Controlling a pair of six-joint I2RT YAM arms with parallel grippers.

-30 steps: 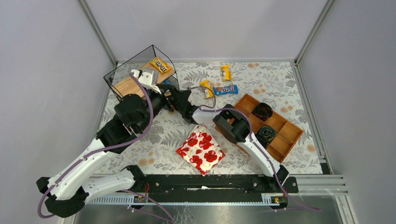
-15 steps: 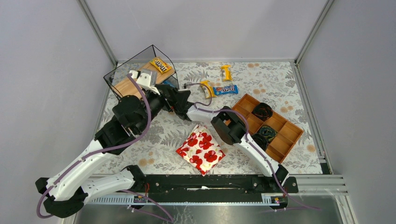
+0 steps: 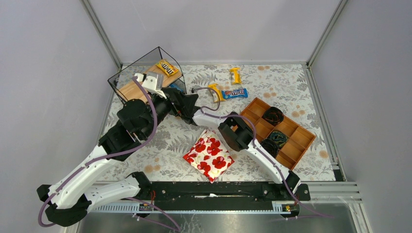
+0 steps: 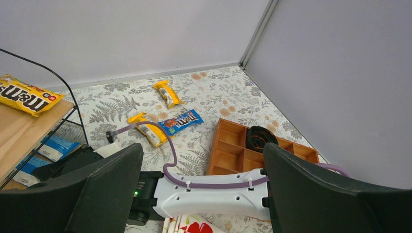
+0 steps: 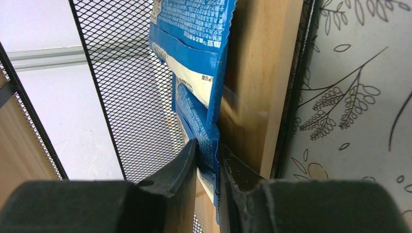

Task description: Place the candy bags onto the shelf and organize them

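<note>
The shelf (image 3: 130, 90) stands at the far left, with a yellow candy bag (image 3: 167, 68) lying on its top board. My right gripper (image 5: 208, 155) reaches into the shelf's lower level and is shut on a blue candy bag (image 5: 197, 73), which rests against a wooden board (image 5: 252, 73). My left gripper (image 4: 202, 150) hangs wide open above the right arm's white forearm and holds nothing. On the table lie two yellow bags (image 3: 235, 75) (image 3: 215, 92) and a blue one (image 3: 234, 93). Another blue packet (image 4: 56, 145) lies on the shelf's lower level.
A white pouch with red poppies (image 3: 209, 155) lies in front of the arms. A reddish-brown compartment tray (image 3: 256, 109) with dark coiled items sits at the right. Wire mesh (image 5: 131, 97) closes the shelf's side. The two arms cross near the shelf.
The right arm has moved only a little, still gripping the blue bag in the shelf's lower level. The left arm has shifted only slightly and stays open.
</note>
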